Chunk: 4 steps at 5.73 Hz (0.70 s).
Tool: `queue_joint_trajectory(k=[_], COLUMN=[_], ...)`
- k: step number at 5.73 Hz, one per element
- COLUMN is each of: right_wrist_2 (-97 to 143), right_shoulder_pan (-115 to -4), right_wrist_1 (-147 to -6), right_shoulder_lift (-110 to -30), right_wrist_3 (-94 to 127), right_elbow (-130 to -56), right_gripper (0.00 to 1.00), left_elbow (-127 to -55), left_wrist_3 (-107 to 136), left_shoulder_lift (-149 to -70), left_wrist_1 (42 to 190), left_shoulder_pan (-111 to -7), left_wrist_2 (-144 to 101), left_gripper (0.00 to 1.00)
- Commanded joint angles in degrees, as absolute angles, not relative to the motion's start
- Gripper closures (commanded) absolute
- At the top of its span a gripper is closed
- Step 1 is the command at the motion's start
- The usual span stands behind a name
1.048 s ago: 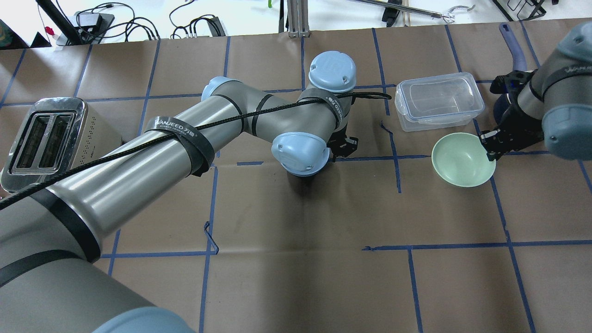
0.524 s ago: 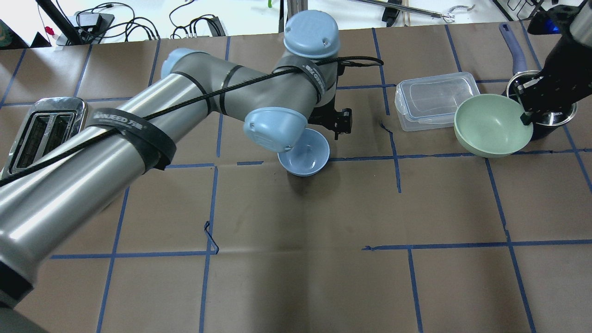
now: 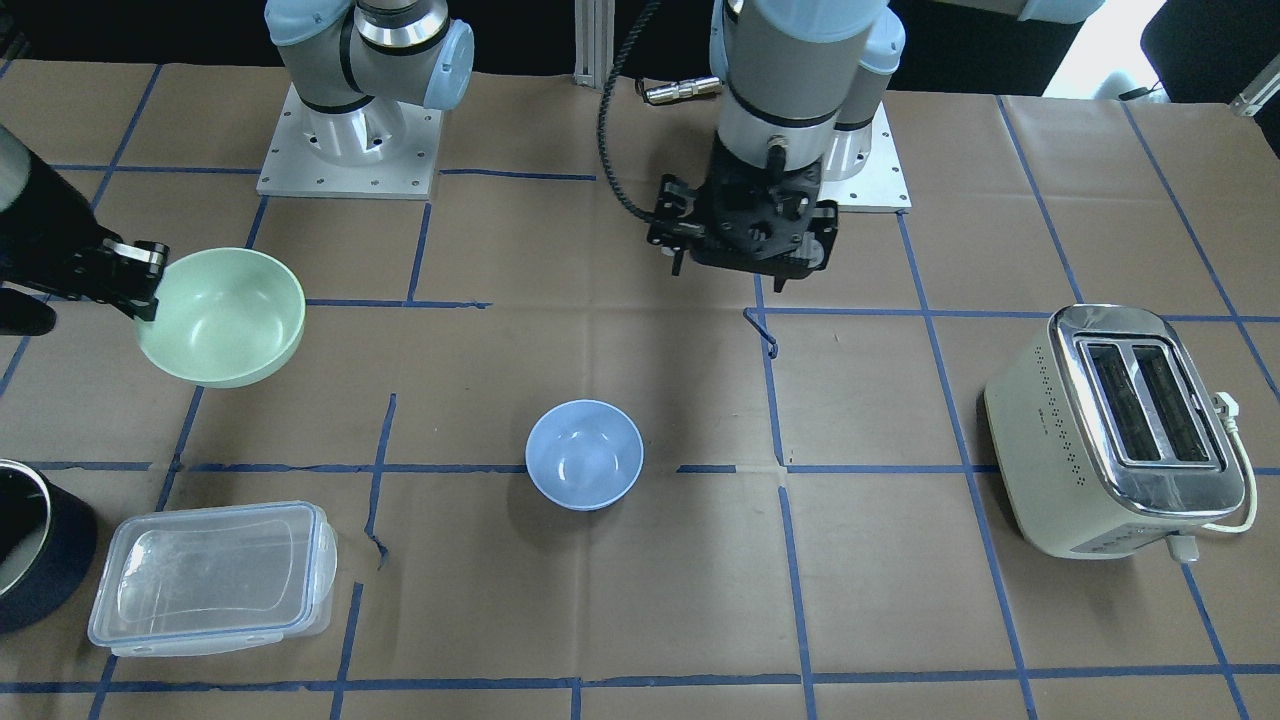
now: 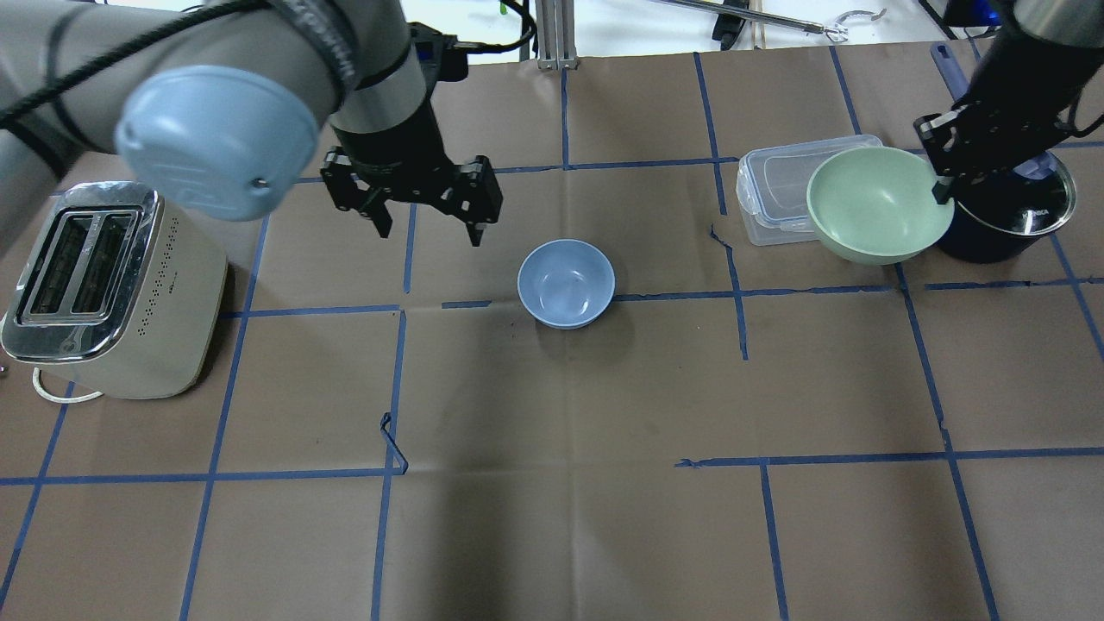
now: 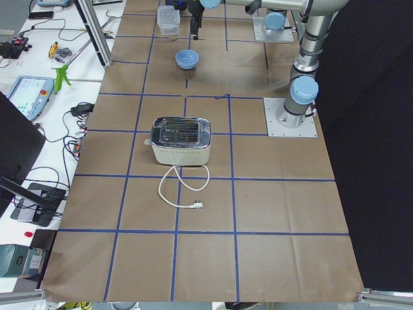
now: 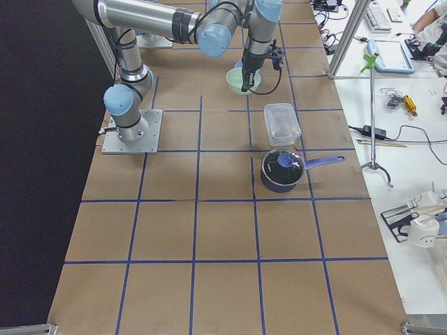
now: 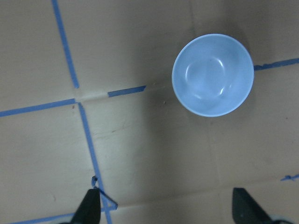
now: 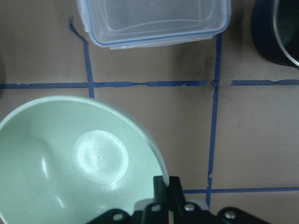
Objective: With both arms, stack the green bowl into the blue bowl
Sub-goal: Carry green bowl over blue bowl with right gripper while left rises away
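The blue bowl (image 4: 566,283) stands empty and upright on the table near its middle; it also shows in the front view (image 3: 584,453) and the left wrist view (image 7: 213,74). My left gripper (image 4: 426,216) is open and empty, raised above the table to the left of the blue bowl. My right gripper (image 4: 942,177) is shut on the rim of the green bowl (image 4: 878,203) and holds it in the air over the table's right side, in front of the clear container. The green bowl fills the right wrist view (image 8: 77,161) and shows in the front view (image 3: 220,316).
A clear lidded container (image 4: 776,194) lies behind the green bowl. A dark blue pot (image 4: 1009,220) with a handle stands at the far right. A cream toaster (image 4: 103,289) stands at the left. Blue tape lines cross the brown table cover.
My left arm has let go of the blue bowl, risen and swung left, uncovering it. My right gripper has lifted the green bowl off the table and carried it slightly left.
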<state>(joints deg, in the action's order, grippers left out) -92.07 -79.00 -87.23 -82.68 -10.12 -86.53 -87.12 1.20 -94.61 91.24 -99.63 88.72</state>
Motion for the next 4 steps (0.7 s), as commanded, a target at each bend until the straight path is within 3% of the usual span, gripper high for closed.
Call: queue_joint_trajectory(k=[1, 4], right_wrist_2=[-91.67, -89.66], right_shoulder_pan=[-91.34, -109.29], right_wrist_1=[-92.86, -101.66], right_shoulder_lift=[-78.51, -72.53], right_wrist_3=[5.62, 29.3], right_elbow=[-86.48, -86.22], right_gripper=[0.92, 0.92], left_elbow=[-87.1, -87.26], left_wrist_3=[-2.28, -3.34], left_shoulder_lift=[-91.5, -92.29], left_wrist_1=[93.87, 93.6], left_shoulder_pan=[-94.32, -93.25], left_wrist_2=[88.59, 88.77], left_gripper=[0.02, 0.02])
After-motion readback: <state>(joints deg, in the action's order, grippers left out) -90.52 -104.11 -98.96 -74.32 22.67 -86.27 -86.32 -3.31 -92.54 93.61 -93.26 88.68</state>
